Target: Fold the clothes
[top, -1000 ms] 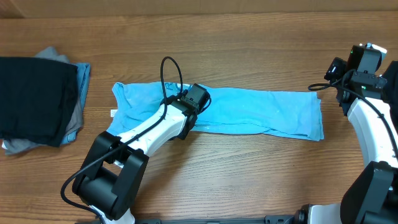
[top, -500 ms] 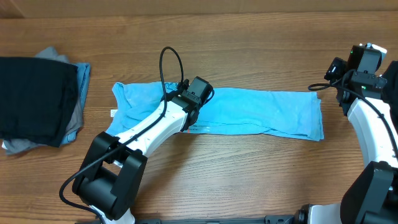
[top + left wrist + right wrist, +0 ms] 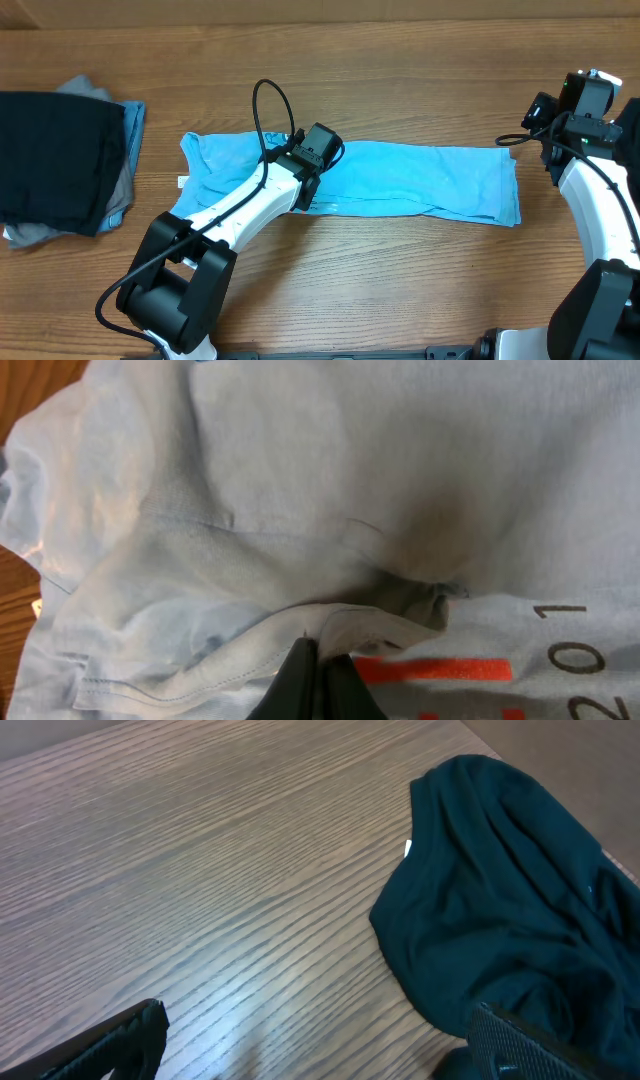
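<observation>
T-shirt fold pinched in L hand; R hand agape, far right.

text: "201", cut off at frame edge | on: light-blue T-shirt

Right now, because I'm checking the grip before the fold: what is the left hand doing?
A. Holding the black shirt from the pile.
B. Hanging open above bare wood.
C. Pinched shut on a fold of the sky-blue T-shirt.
C: the left wrist view shows the left hand closed on a raised fold of the sky-blue T-shirt, beside its red lettering.
</observation>
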